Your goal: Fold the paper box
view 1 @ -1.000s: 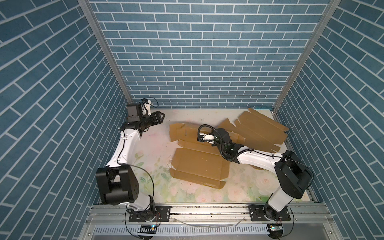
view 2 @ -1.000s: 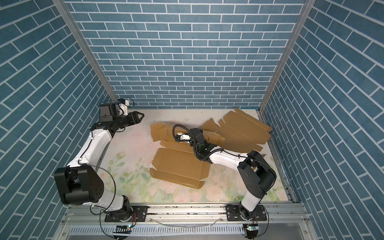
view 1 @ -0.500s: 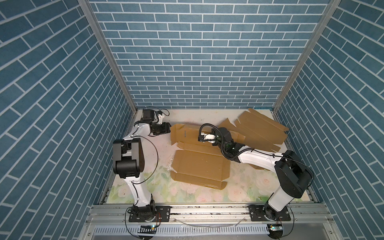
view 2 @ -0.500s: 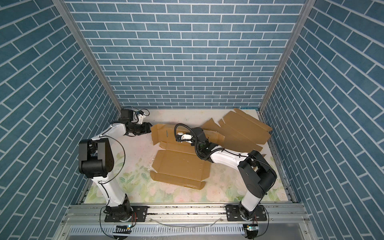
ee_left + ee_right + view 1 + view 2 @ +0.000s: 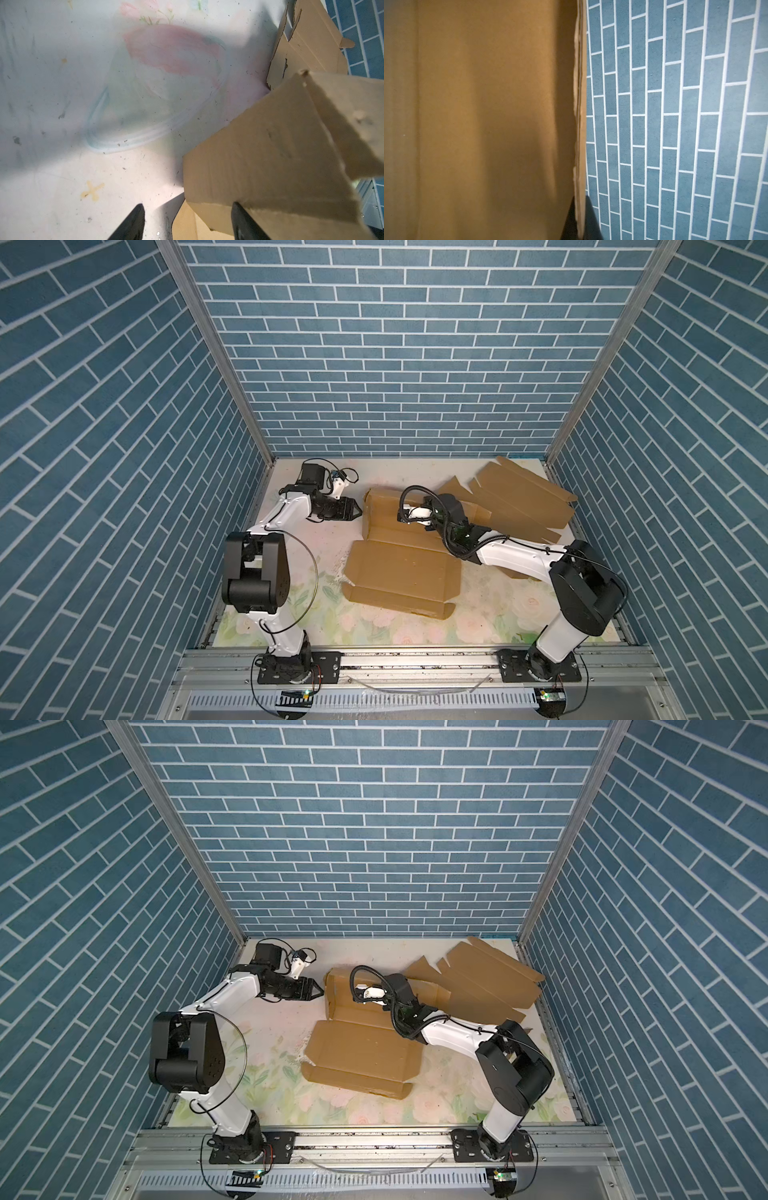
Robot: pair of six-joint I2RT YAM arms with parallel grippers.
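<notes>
The brown paper box lies half unfolded mid-table, its front panel flat and its back wall standing up. My left gripper is open at the left end of that wall. In the left wrist view the box's corner sits between the spread fingers of the left gripper, not clamped. My right gripper is shut on the box's thin cardboard edge. In both top views the right gripper is largely hidden under its wrist, over the standing wall.
A second flat cardboard blank lies at the back right, partly under the right arm. Blue brick walls close in three sides. The floral table cover shows in front of the box.
The left arm has swung in from the left wall, bringing its open gripper right up to the box's left end. The right gripper has stayed shut on the cardboard.
</notes>
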